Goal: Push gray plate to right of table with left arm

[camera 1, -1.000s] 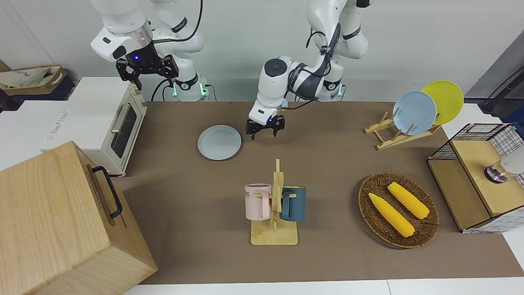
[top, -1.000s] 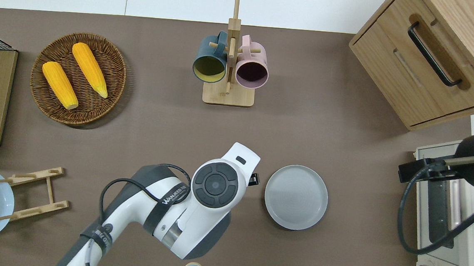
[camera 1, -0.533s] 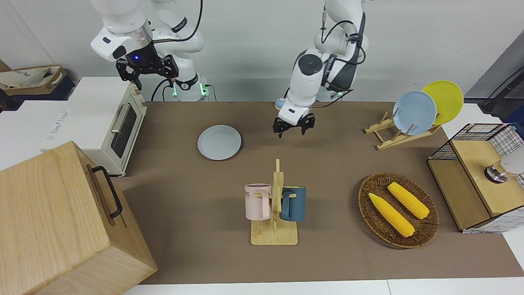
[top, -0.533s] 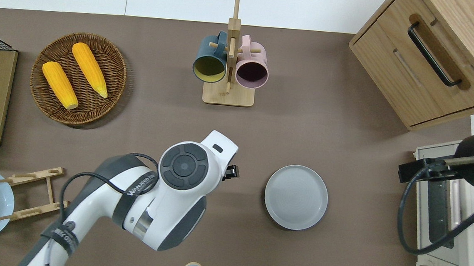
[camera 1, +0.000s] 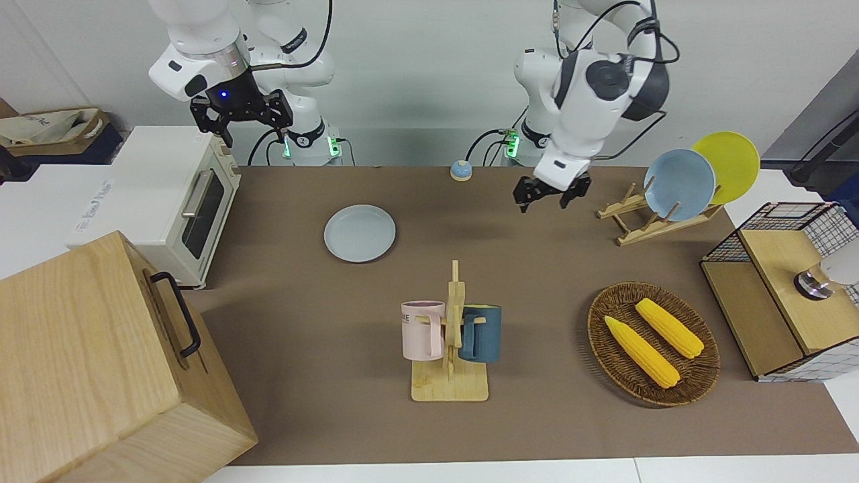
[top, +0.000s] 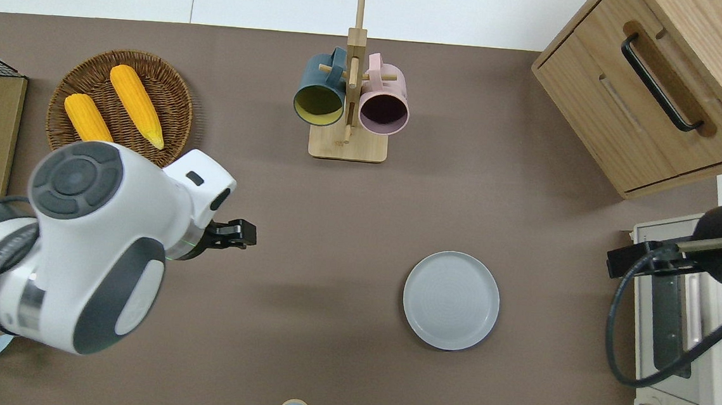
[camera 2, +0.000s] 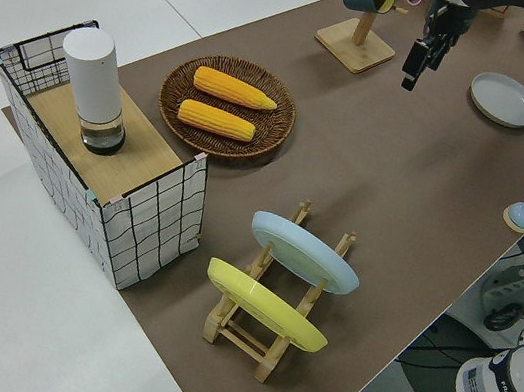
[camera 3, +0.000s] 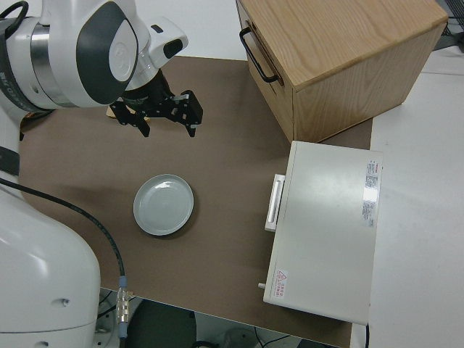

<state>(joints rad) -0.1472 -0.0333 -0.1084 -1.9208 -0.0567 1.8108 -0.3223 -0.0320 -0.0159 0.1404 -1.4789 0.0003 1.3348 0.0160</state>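
Observation:
The gray plate (camera 1: 360, 233) (top: 451, 300) (camera 2: 504, 99) (camera 3: 164, 204) lies flat on the brown table (camera 1: 302, 349), toward the right arm's end and nearer to the robots than the mug rack. My left gripper (camera 1: 545, 198) (top: 243, 237) (camera 2: 411, 68) hangs open and empty in the air, over bare table between the corn basket and the plate, well apart from the plate. The right arm is parked, its gripper (camera 1: 243, 124) (camera 3: 168, 123) open and empty.
A mug rack (camera 1: 451, 342) with two mugs stands mid-table. A wicker basket (camera 1: 597, 315) holds two corn cobs. A plate rack (camera 1: 637, 225) carries a sky-blue and a yellow plate. At the right arm's end stand a toaster oven (camera 1: 168, 194) and a wooden cabinet (camera 1: 87, 362).
The left arm has swung away from the gray plate toward its own end of the table and risen. The plate has not moved. The right arm is still.

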